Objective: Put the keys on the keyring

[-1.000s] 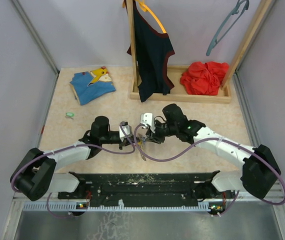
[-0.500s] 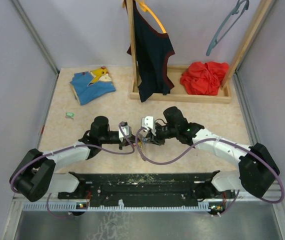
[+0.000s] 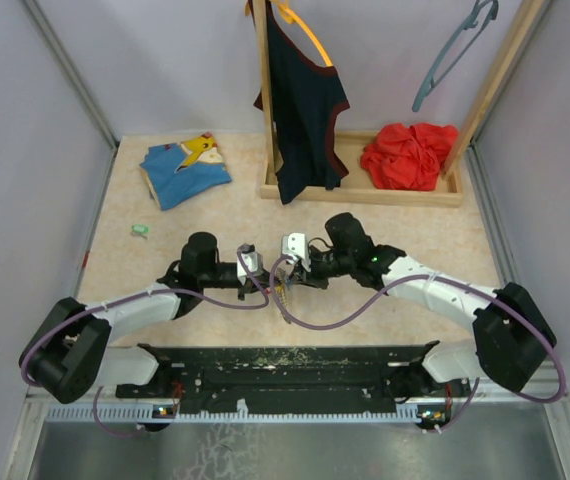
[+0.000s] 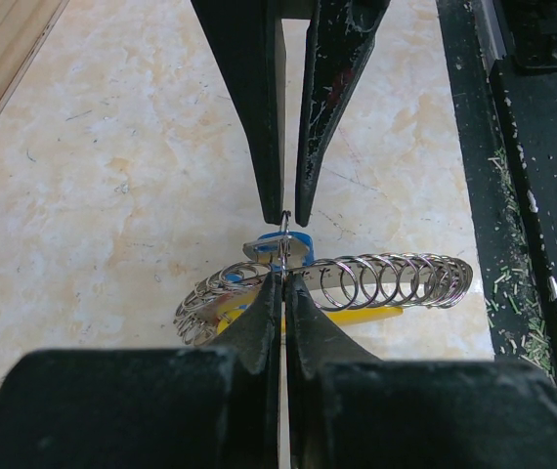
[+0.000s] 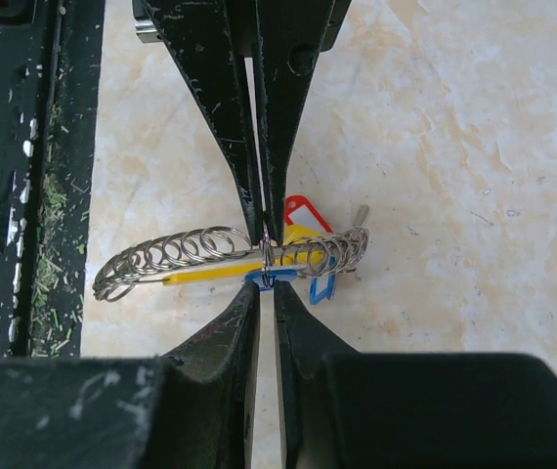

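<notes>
**A:** What is the left tool (image 4: 280, 283) doing?

**B:** It's pinching the keyring (image 4: 396, 281), jaws fully closed on the wire coil over the bench (image 4: 112, 176). The yellow tag (image 4: 357, 316) is showing under the coil.

**A:** And the right tool (image 5: 267, 285)?

**B:** It's facing the left one, narrowed to a slit around wire beside the blue key (image 4: 296, 244). I can't tell if it's gripping. The mint green key (image 3: 140, 230) is lying well apart, far left.
</notes>
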You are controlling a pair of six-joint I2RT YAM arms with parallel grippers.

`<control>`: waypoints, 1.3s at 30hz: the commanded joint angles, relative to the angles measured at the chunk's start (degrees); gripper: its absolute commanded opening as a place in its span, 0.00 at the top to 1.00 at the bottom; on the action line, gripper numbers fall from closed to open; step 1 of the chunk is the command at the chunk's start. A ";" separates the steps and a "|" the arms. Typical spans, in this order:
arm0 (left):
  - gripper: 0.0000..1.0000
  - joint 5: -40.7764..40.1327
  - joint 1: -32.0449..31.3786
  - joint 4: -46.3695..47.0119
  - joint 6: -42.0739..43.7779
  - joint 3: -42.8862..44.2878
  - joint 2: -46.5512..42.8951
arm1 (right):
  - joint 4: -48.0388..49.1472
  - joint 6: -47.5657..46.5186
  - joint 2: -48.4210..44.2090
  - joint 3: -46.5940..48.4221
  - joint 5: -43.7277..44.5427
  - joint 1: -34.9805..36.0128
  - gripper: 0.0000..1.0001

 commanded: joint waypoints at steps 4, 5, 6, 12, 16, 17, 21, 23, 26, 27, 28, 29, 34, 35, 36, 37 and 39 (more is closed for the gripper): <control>1.00 1.93 -0.32 2.07 0.74 0.13 -0.94 | 2.89 -0.92 0.78 3.06 -2.50 -0.62 0.92; 1.00 2.02 -0.32 1.91 0.65 0.24 -0.82 | 2.86 -0.85 0.88 3.10 -2.63 -0.61 0.93; 1.00 2.12 -0.32 1.75 0.65 0.29 -0.72 | 2.84 -0.76 0.91 3.25 -2.75 -0.61 0.95; 1.00 2.39 -0.32 0.86 0.64 0.86 -0.31 | 1.51 -0.62 1.52 4.82 -2.95 -0.57 1.00; 1.00 2.00 -0.32 -0.02 0.38 1.43 0.12 | -0.24 -1.21 1.70 6.09 -1.87 0.68 1.00; 1.00 1.99 -0.32 -0.53 0.32 1.75 0.31 | -0.62 -1.46 1.77 6.36 -1.35 1.09 1.00; 1.00 1.36 -0.32 -1.16 -0.36 2.34 0.63 | -2.51 -2.40 2.00 7.04 1.20 2.64 1.00; 1.00 0.58 -0.29 -1.29 -1.28 2.55 0.63 | -3.27 -2.95 1.83 7.14 3.15 3.53 1.00; 1.00 0.48 0.13 -2.83 -2.94 3.71 0.98 | -4.03 -3.96 1.27 6.70 6.67 4.96 1.00; 1.00 0.69 0.38 -3.23 -3.45 4.12 1.17 | -4.11 -4.18 0.94 6.38 7.68 5.38 1.00; 1.00 0.77 0.58 -3.40 -3.92 4.31 1.33 | -3.97 -4.18 0.54 5.98 8.66 5.77 1.00; 1.00 0.67 0.82 -3.42 -4.43 4.39 1.47 | -3.75 -4.26 0.07 5.50 9.64 6.18 1.00; 1.00 1.16 1.88 -3.22 -6.38 4.93 2.34 | -2.55 -4.49 -1.40 4.04 12.98 7.61 1.00; 1.00 1.33 2.14 -3.10 -6.88 4.98 2.44 | -2.72 -4.70 -1.30 3.95 13.77 7.88 1.00; 1.00 1.49 2.40 -2.89 -7.30 4.94 2.54 | -2.74 -5.00 -1.12 3.84 14.49 8.11 1.00; 1.00 1.89 2.69 -2.55 -7.69 4.89 2.55 | -2.78 -5.06 -1.03 3.75 14.93 8.29 1.00; 1.00 2.00 3.07 -2.37 -8.06 4.80 2.63 | -2.37 -5.11 -1.01 3.43 15.07 8.65 1.00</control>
